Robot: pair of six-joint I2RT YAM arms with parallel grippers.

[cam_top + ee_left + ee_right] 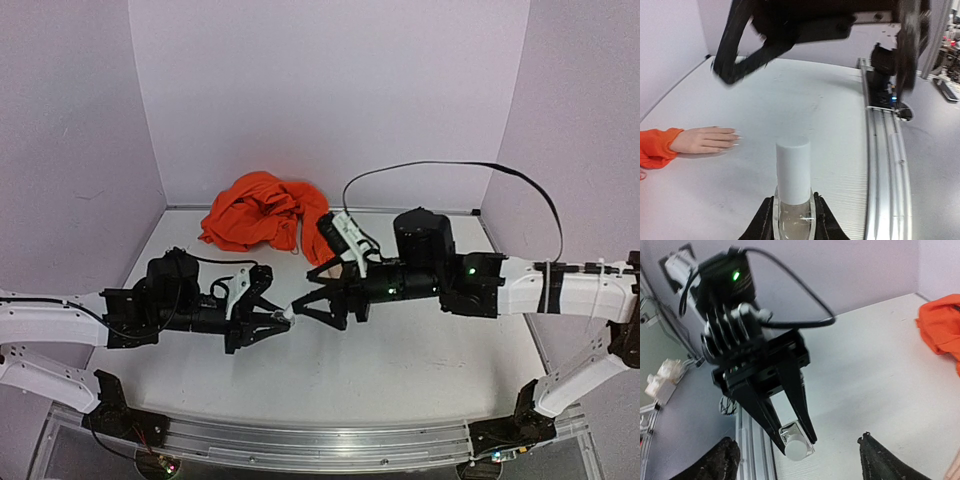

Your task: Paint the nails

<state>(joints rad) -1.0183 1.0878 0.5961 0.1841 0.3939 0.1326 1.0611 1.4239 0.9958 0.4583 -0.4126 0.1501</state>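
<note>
The left gripper (794,222) squeezes the bottle (793,207), the right gripper (796,440) hangs wide open (holding nothing) by its cap (793,170), and the nails (736,136) lie off to the left gripper's left, so a crooked grab might tip the bottle and spill it.

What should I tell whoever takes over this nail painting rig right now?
Left claw: shut on the small clear bottle, with its white cap on.
Right claw: open, empty, close by the cap.
The mannequin hand lies flat on the table, with the orange sleeve at its wrist. The nails look pale, with no paint visible.
Done: bottle gripped.
Left: take the cap off, then paint each nail.
</note>
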